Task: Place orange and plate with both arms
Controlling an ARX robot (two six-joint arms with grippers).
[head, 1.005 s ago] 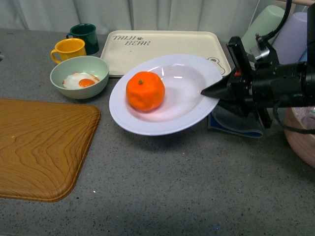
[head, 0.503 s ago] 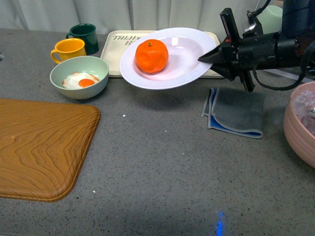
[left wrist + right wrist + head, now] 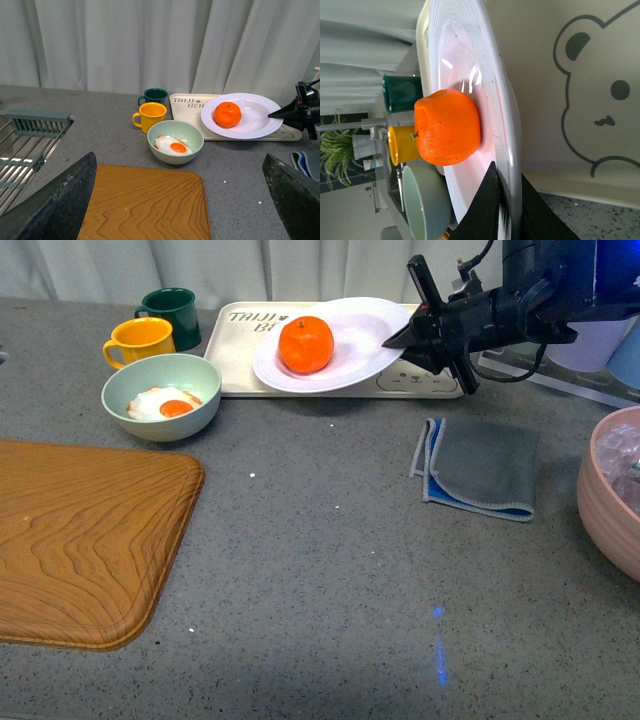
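Right hand is clamped on the rim of the white plate, one finger above the rim and one below, at the plate's right edge. That plate sits low over the cream bear tray at the back of the table; whether it rests on the tray I cannot tell. On the plate lies the orange, towards its left side and touching the inner slope, with the stem dot showing in the right wrist view.

Left hand is spread wide with nothing between its fingers, hanging above the table well apart from the plate.

Just left of the tray stands a pale green bowl with a fried egg in it. Behind it are a yellow mug and a dark green mug, side by side. A wooden tray lies at the near left, a grey cloth to the right, and a pink bowl at the right edge holds something pale that I cannot make out.
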